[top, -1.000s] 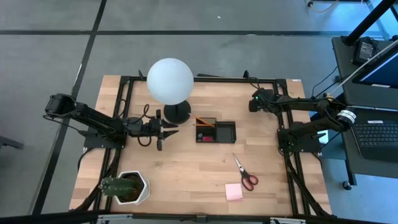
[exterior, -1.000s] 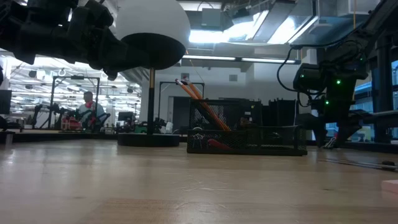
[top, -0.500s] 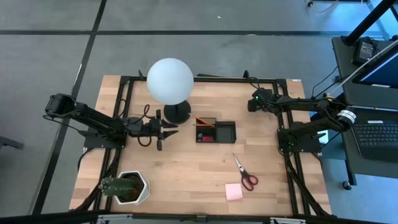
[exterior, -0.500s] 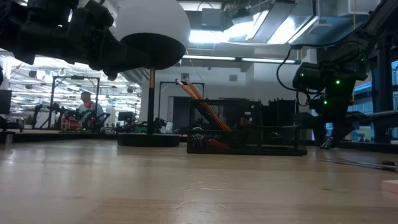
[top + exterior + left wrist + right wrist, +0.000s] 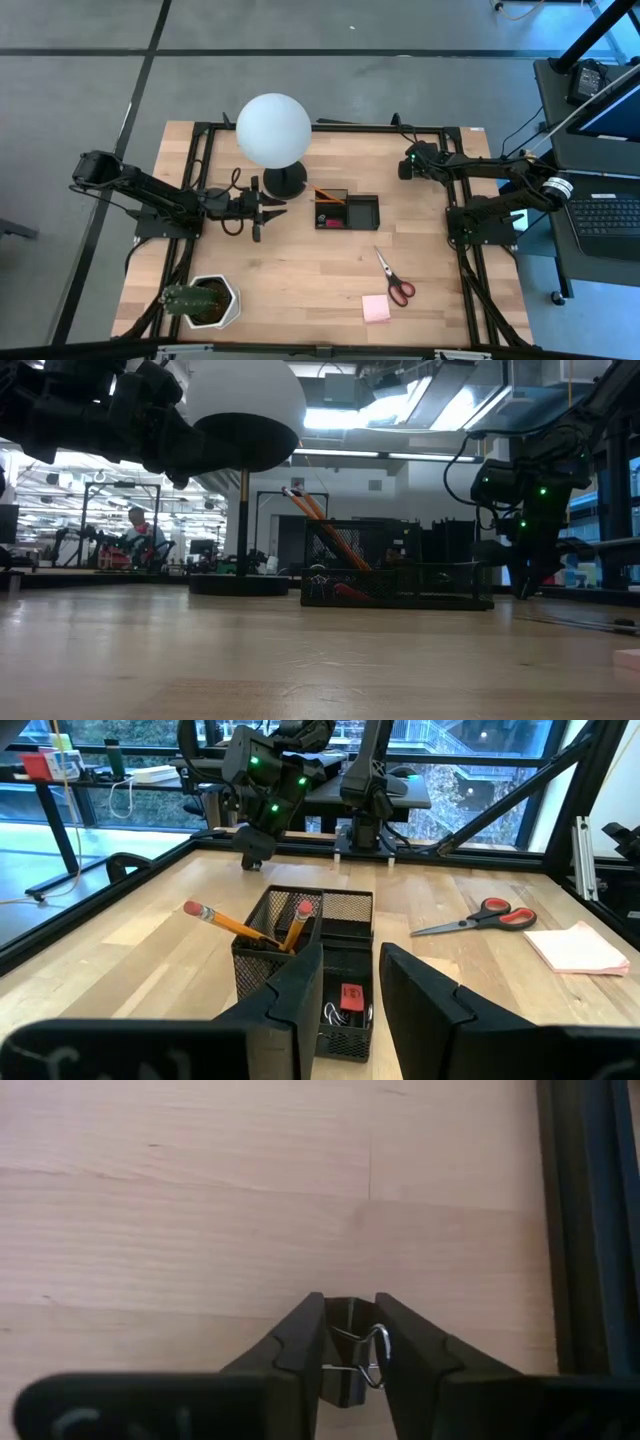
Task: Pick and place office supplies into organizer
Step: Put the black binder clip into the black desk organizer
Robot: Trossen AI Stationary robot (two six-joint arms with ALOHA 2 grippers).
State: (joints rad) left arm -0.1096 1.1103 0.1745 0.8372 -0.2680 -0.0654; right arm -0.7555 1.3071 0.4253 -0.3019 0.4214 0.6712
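1. Pale wooden table (image 5: pixel 300 270) with a black frame stands on a grey floor; the low view looks past it into a lit room where a person (image 5: pixel 137 528) sits far back.
2. At the table's far side stands a white globe lamp (image 5: pixel 273 131) on a round black base; a green plant in a white pot (image 5: pixel 203 300) sits at the near left corner.
3. Near the middle, just right of the lamp base, lies the black mesh organizer (image 5: pixel 348 211) with 3 compartments. 2 orange pencils (image 5: pixel 240 927) lean in its taller left section; a small red block (image 5: pixel 350 996) and small clips lie in a lower section.
4. Red-handled scissors (image 5: pixel 394 277) lie flat on the wood, nearer than the organizer and to its right, apart from it. The pink sticky-note pad (image 5: pixel 377 308) lies just beside the scissor handles, closer to the near edge.
5. The right gripper (image 5: pixel 348 1342) hangs over the far right part of the table, close to the black frame rail, its fingers pinched narrow on a black binder clip (image 5: pixel 350 1350) with a wire handle showing between them. In the high view this gripper (image 5: pixel 410 165) is well apart from the organizer.
6. The left gripper (image 5: pixel 265 212) waits left of the organizer, near the lamp base, fingers (image 5: pixel 296 990) parted by a narrow gap and holding nothing, pointing toward the organizer.
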